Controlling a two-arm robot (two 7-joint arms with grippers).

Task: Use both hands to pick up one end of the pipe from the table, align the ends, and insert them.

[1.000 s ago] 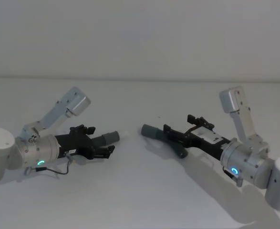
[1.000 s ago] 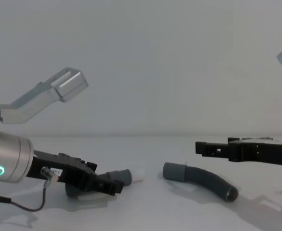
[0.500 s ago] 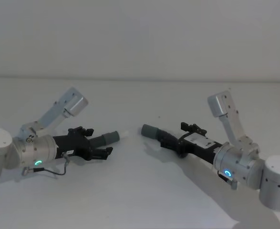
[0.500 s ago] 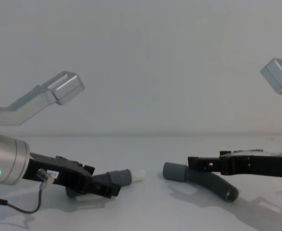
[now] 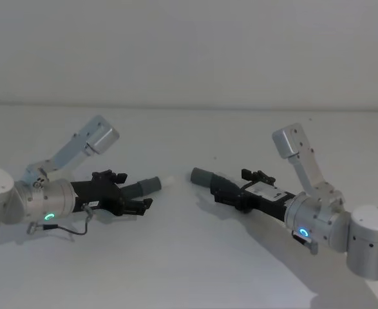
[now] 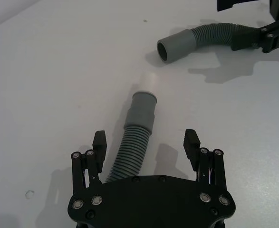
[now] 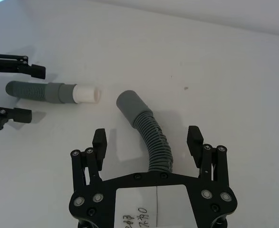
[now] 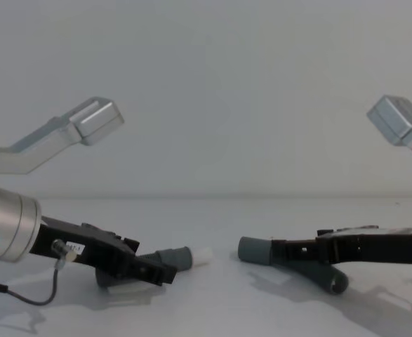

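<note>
Left pincer [image 6: 146,140], open, straddles the straight piece [image 6: 129,156]; right pincer [image 7: 149,137], open, straddles the curved piece [image 7: 146,124]; each should close centred, gently.

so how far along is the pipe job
Done: the left gripper and right gripper are down, open, straddling the straight piece and curved piece. In hand: nothing gripped; both pieces lie on the table. Left: close, lift, line the white tip up with the curved piece's cuff, insert.

Grey ribbed pipe [image 6: 132,147], white tip [image 6: 149,81], white table [image 6: 53,71]
</note>
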